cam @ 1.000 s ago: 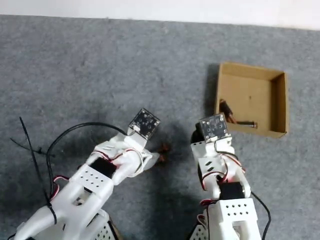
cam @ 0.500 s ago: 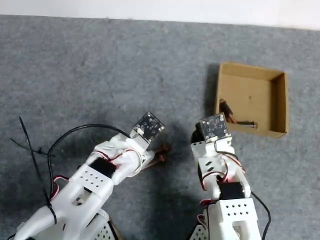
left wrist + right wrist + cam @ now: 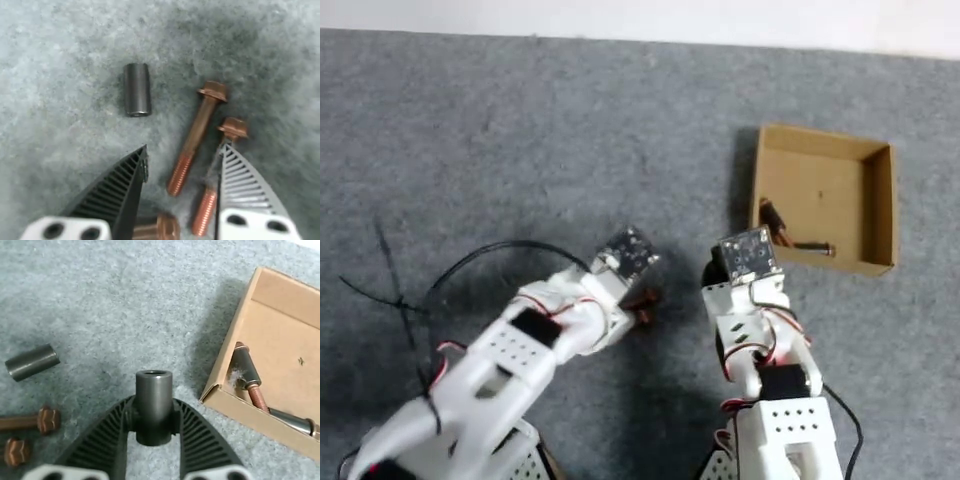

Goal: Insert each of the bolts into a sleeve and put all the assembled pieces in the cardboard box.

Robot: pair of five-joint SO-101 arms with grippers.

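Though the arms (image 3: 520, 350) hide most of the bolts (image 3: 195, 137) from above, the left wrist view shows the left tool (image 3: 183, 146) open over three, one cut off, near a loose sleeve (image 3: 137, 89). The right tool (image 3: 153, 412) clamps a second sleeve (image 3: 153, 390) upright near the cardboard box (image 3: 825, 185), which holds assembled pieces (image 3: 778, 222) toward the bench's (image 3: 520, 130) right edge.

White arms (image 3: 510, 360) — black ribbed jaws, black cables (image 3: 515, 244).
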